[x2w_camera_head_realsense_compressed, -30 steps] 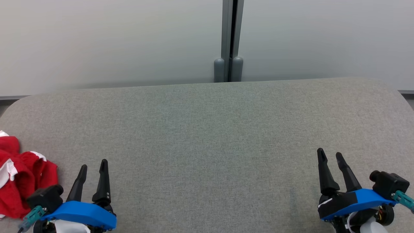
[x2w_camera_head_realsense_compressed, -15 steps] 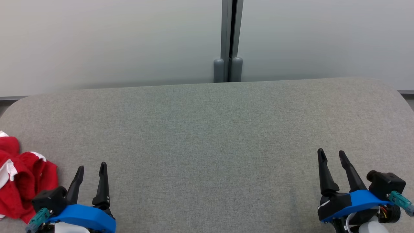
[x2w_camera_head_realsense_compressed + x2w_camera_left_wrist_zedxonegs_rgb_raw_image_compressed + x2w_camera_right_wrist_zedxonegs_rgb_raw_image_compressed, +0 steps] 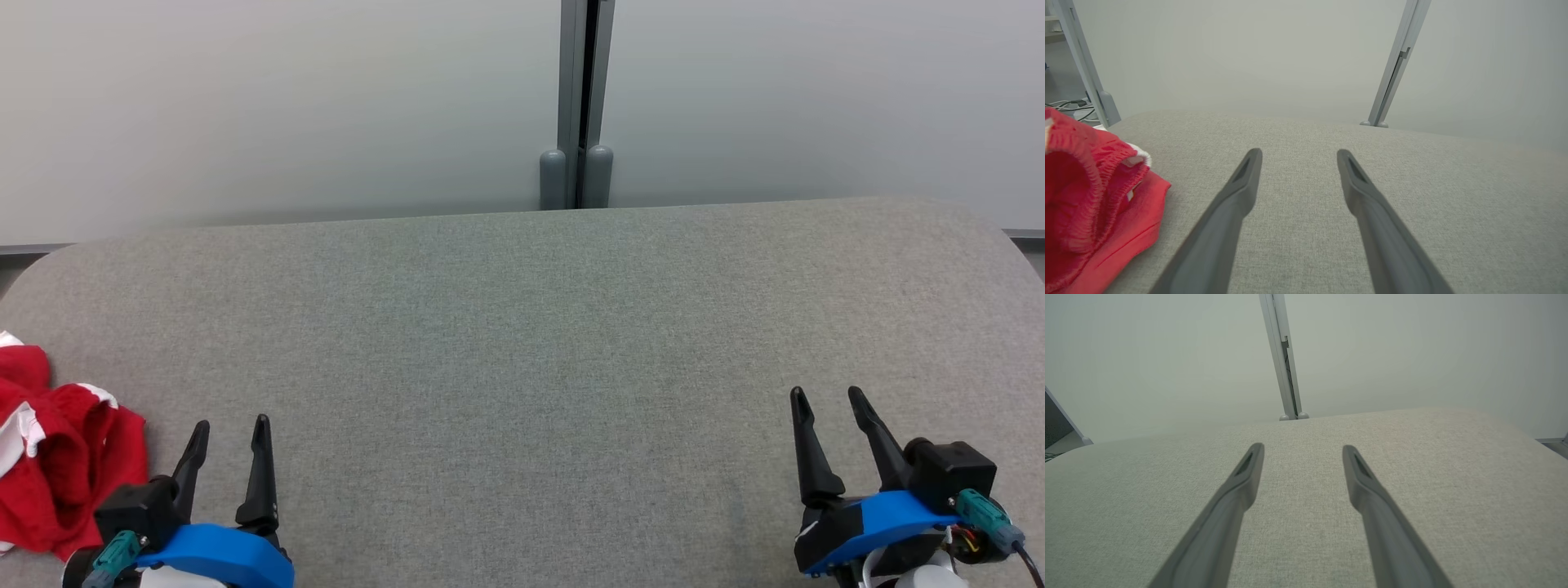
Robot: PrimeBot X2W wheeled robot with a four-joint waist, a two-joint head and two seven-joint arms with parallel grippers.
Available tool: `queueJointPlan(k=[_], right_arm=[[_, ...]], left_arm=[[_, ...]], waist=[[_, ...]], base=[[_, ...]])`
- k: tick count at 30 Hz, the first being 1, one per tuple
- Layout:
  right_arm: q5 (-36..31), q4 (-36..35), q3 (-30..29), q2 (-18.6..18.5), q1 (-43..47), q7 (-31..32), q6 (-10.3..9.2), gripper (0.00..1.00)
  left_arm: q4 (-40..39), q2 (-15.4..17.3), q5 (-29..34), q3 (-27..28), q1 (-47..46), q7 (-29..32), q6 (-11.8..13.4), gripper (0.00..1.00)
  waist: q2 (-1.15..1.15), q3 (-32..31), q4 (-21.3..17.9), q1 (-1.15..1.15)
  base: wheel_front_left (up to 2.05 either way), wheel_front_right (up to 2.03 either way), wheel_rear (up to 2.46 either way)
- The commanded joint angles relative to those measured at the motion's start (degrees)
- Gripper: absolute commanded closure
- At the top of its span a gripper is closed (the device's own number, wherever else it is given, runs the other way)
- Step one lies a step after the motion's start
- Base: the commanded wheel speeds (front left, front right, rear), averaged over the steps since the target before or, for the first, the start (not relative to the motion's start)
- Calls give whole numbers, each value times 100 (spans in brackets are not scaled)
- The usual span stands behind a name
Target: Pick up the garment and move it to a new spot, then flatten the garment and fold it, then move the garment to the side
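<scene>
**Both sets of fingers open, garment bunched at the table's left edge**

I see one garment (image 3: 57,457), a red knit piece with white trim. It lies crumpled in a soft heap on the table (image 3: 522,343), against the left edge near the front corner. From the left wrist view the garment (image 3: 1094,204) shows a ribbed, gathered band and a flatter, smoother red panel underneath.

The table is covered in grey woven fabric, matte and finely flecked, and its far corners are rounded.

I have two grippers, each with two long, dark, tapering fingers on a blue plastic mount. The left gripper (image 3: 232,422) sits at the front edge just beside the garment and apart from it. Its fingers are spread and hold nothing. The right gripper (image 3: 825,392) is near the front right corner, fingers likewise spread and empty.

Behind the far edge, one slim grey metal post (image 3: 578,98) with two rounded caps at its base divides two pale, smooth wall panels.
</scene>
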Motion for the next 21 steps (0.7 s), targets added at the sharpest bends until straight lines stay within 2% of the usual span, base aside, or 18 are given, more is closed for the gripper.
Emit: queueJointPlan(k=[1,21], right_arm=[[-120,-5,-3,-44,-19,-53,11,0],[-915,67,-30,-47,-135,-267,14,0]], left_arm=[[5,18,104,-18,0,-54,6,0],[133,52,810,16,-48,-267,8,0]], waist=[[0,2,-4,0],[0,75,100,0]], base=[[0,0,0],[0,0,0]])
